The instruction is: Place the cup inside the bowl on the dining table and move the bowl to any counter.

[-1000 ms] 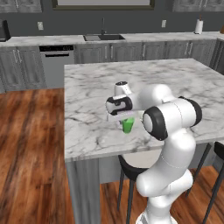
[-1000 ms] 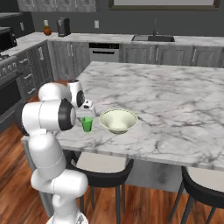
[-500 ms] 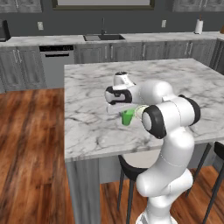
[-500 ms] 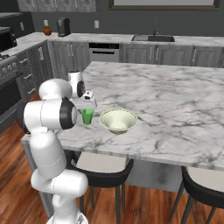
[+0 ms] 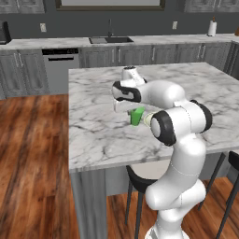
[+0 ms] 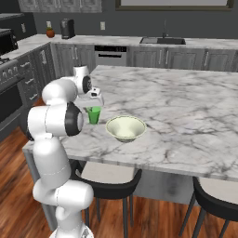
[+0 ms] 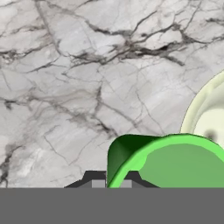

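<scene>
While the hand (image 6: 95, 101) grips the cup (image 6: 94, 115) clear of the surface (image 6: 186, 111), carrying it sideways over the bowl (image 6: 125, 128) beside it comes next.

Marble dining table (image 6: 186, 107) (bearing a bowl (image 6: 125, 128))

A sink (image 5: 110, 40) with a tall faucet (image 5: 110, 27) sits in the far worktop, and a dishwasher (image 5: 60, 70) stands below to its left. A coffee maker (image 6: 68, 28) and a small red-brown pot (image 6: 50, 33) stand near the back corner. A white paper-towel roll (image 5: 212, 28) stands at the far right. 2 dark stools (image 6: 106, 178) tuck under the island above the wood floor (image 5: 32, 154).
</scene>
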Controlling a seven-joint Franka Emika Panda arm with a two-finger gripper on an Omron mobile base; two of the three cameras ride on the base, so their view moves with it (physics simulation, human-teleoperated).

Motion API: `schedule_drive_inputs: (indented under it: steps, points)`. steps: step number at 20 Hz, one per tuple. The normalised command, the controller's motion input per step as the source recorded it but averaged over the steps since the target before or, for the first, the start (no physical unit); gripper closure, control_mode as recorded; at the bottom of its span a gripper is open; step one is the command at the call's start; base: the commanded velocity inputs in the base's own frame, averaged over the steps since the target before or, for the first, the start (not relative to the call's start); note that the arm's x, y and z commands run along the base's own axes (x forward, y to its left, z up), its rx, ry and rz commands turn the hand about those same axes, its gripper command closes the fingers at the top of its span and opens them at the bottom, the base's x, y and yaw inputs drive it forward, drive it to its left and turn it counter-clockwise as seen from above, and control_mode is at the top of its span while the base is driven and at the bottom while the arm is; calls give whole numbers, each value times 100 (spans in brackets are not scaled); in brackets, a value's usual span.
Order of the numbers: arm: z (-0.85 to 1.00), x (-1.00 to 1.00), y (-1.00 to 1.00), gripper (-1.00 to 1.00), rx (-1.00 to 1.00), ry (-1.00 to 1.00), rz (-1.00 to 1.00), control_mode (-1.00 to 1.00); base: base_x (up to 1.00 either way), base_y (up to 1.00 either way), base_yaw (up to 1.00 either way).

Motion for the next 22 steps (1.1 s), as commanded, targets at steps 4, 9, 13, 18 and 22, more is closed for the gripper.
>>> schedule_drive_inputs:
  steps: [4, 9, 13, 18, 22]
  points:
    - [33, 0, -19, 100, 0, 1, 2, -100, 0, 0, 0]
    - [37, 0, -38, 100, 0, 0, 1, -100, 0, 0, 0]
    - [13, 0, -34, 100, 0, 0, 1, -100, 0, 0, 0]
    - [0, 0, -28, 100, 0, 0, 2, -100, 0, 0, 0]
    - [0, 0, -41, 100, 0, 0, 3, -100, 0, 0, 0]
